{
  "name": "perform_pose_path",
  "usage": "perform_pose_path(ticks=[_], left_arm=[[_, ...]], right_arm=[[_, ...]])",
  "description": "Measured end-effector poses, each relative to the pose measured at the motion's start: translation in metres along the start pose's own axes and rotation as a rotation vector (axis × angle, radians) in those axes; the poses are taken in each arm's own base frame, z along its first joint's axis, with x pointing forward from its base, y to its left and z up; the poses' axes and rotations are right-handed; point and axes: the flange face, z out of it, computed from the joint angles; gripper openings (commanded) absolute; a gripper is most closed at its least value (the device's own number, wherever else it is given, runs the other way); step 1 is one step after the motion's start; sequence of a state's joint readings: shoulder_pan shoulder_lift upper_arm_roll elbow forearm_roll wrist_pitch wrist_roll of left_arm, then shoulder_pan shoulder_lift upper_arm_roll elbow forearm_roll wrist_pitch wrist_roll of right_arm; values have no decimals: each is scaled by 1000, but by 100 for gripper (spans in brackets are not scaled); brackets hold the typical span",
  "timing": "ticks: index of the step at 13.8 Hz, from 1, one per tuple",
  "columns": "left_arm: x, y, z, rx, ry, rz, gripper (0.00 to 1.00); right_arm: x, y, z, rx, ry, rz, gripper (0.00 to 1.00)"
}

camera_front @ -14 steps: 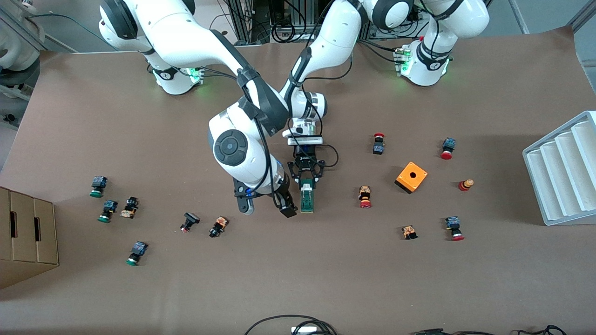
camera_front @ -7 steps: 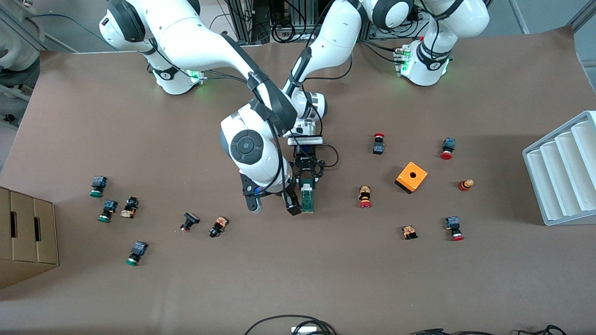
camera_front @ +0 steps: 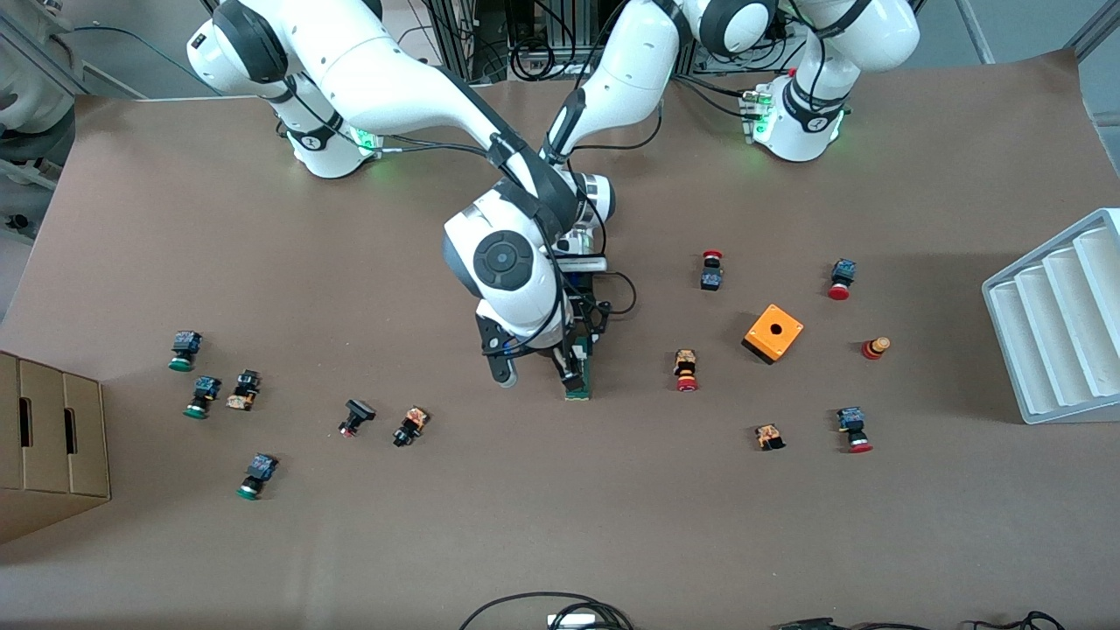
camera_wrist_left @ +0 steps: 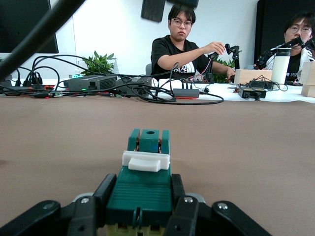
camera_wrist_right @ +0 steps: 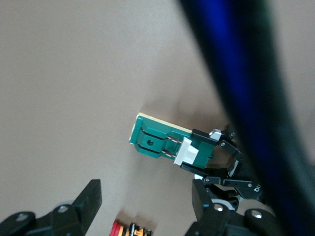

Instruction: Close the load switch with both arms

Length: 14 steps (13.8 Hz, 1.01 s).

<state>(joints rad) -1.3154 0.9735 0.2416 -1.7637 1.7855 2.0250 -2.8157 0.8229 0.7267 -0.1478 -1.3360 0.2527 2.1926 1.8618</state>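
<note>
In the front view, the narrow dark-green load switch with a small white sliding piece lies on the brown paper-covered table, about in the middle of it, its long side pointing toward the front camera. The left pincer comes down from the arm whose base stands at the left arm's end of the table, and it pinches the end of the load switch that is farther from the front camera. The right pincer hangs over the load switch; one black finger is over the switch and the other over the table just beside it, toward the right arm's end. An orange cube with a round hole stands well apart, toward the left arm's end of the table.

In the left wrist view, the load switch sits between the two black fingers of the left pincer, which press on both of its sides. The white sliding piece lies across the top of the green body.

In the right wrist view, the load switch lies flat on the table, and the left pincer grips its end near the white piece. The fingers of the right pincer are spread apart above the table, and they are not touching the load switch.
</note>
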Motion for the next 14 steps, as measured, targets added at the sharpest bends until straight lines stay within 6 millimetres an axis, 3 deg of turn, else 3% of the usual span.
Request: perform_pose_path(ticks=[2,10,12,14], left_arm=[[0,0,0,0,0,0,51],[0,0,0,0,0,0,51],[0,0,0,0,0,0,51],[0,0,0,0,0,0,51]], right_arm=[[-1,7,13,-4,0,-1,63],[-14,32,44,-26,2,-18,61],[-15,37,52,-19,3,-14,53],[-16,42,63,-10,4,-14,53]])
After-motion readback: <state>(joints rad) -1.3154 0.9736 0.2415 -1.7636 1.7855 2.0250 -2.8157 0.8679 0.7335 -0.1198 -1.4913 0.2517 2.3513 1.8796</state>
